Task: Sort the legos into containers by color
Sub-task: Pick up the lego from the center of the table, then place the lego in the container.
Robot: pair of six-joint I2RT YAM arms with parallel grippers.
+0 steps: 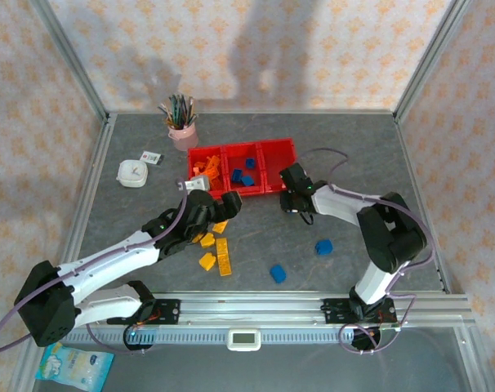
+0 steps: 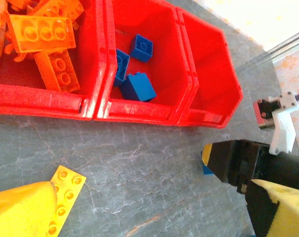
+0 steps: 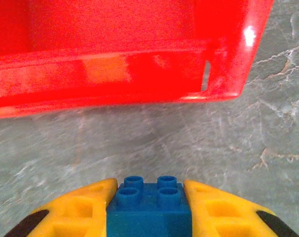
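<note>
Blue lego (image 3: 149,212), studs toward the red container (image 3: 115,64) ahead, is clenched in your right pincer (image 3: 148,190); your left pincer (image 2: 153,190) gapes.

Clamped in the right end effector (image 3: 149,190), a blue brick (image 3: 148,215) with four studs up, yellow fingers (image 3: 75,215) pressed against both sides. Just beyond, on the grey marbled table (image 3: 199,143), the near wall of a red bin (image 3: 115,74); inside too blurred to judge.

Bright, even light; soft shadows smear the back wall (image 1: 256,49). Just ahead of the right gripper (image 3: 149,192) the red bin (image 3: 139,74) glares white at one corner; the blue brick (image 3: 148,212) it pinches looks slightly soft.
</note>
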